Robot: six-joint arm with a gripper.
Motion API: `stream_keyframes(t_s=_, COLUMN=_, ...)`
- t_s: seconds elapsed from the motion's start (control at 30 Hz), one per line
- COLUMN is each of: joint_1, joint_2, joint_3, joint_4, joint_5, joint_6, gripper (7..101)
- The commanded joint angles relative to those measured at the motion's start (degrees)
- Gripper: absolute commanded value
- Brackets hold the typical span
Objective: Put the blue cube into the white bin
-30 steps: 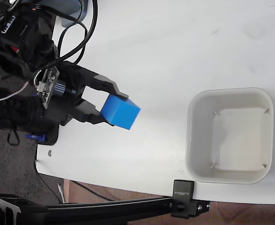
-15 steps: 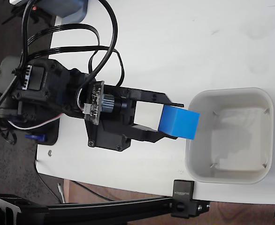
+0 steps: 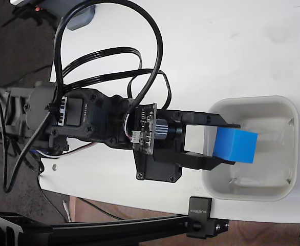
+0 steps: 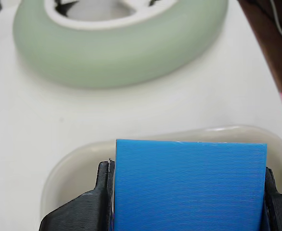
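The blue cube (image 3: 235, 145) hangs above the left part of the white bin (image 3: 288, 110), held between the black fingers of my gripper (image 3: 227, 143), which is shut on it. In the wrist view the blue cube (image 4: 189, 185) fills the lower middle, clamped on both sides by the fingers (image 4: 100, 192), with the white bin's rim (image 4: 73, 159) curving behind it. The arm reaches in from the left of the fixed view, over the white table.
A pale green ring-shaped object (image 4: 121, 43) lies on the table beyond the bin in the wrist view. Black cables (image 3: 114, 56) loop over the arm. A grey-blue device (image 3: 81, 18) sits at the top left. A black clamp (image 3: 201, 218) grips the table's lower edge.
The arm has carried the blue cube rightward from the table's left side, until it hangs over the bin's left part. The grip stays shut on it.
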Motion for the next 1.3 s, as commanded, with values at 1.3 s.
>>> stream_keyframes(t_s=1.3, joint_1=-12.9, joint_2=99.7, joint_3=88.7, joint_4=21.7, joint_5=6.4, joint_6=-6.3, gripper=100.3)
